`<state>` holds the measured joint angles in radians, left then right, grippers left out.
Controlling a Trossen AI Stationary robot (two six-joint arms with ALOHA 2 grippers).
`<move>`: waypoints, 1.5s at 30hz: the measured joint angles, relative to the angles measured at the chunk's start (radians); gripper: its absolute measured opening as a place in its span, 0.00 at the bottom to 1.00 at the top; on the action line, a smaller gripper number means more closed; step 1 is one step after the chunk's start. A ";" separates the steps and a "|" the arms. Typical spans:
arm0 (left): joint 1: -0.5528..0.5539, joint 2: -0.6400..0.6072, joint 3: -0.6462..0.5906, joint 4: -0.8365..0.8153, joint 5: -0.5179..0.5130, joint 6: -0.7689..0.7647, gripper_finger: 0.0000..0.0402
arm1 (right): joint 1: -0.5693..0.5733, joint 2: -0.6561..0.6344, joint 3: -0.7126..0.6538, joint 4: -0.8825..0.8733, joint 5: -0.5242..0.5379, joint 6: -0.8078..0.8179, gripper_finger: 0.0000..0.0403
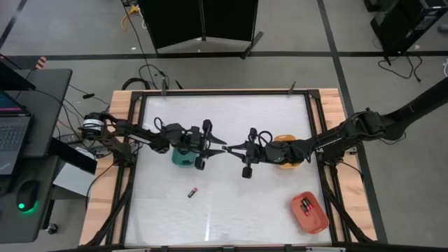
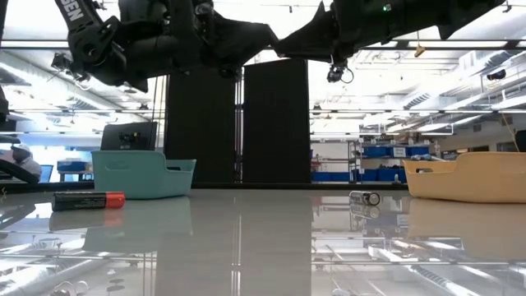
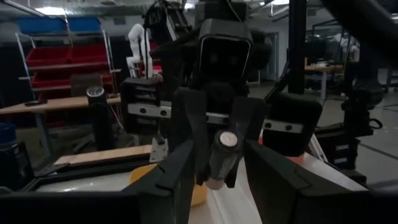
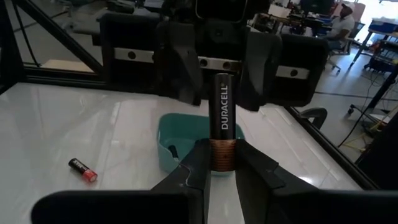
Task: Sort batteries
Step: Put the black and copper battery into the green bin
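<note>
Above the table's middle, my right gripper is shut on a black-and-copper battery that is clear of the table. The battery's black end points at my left gripper, which faces it from the table's left. That gripper is open, with its fingers standing on either side of the black end and a gap on each side. In the high view the two grippers meet tip to tip, left gripper against right gripper. A loose battery with a red end lies on the table, nearer the front edge. My right gripper pinches the battery's copper-coloured end between its two fingers. The fingers come about level from the table's right and lie along the battery. Its black part sticks out past the fingertips toward the left gripper, lifted clear of the table.
A teal tray stands under my left arm and a yellow-orange tray under my right arm. A red tray with batteries in it sits at the near right. A small silvery battery lies on the table near the yellow tray.
</note>
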<state>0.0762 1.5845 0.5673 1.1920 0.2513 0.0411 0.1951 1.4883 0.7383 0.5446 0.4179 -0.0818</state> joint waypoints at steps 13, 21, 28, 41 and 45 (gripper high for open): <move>-0.020 0.000 0.011 -0.007 0.003 0.004 0.31 | 0.000 0.000 0.000 -0.023 -0.006 0.010 0.16; -0.029 -0.001 0.041 -0.065 -0.017 0.040 0.18 | 0.000 0.000 0.000 -0.029 -0.004 0.013 0.16; -0.033 -0.002 0.055 -0.106 -0.017 0.063 0.15 | 0.000 0.002 0.000 -0.035 -0.003 0.013 0.16; -0.031 -0.013 0.054 -0.103 -0.018 0.063 0.15 | 0.000 0.002 0.002 -0.021 0.014 0.051 0.27; -0.031 -0.039 0.054 -0.144 -0.017 0.087 0.15 | 0.001 0.001 0.002 -0.034 0.027 0.029 0.32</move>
<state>0.0456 1.5457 0.6216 1.0479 0.2342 0.1285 0.1957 1.4895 0.7403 0.5104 0.4451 -0.0527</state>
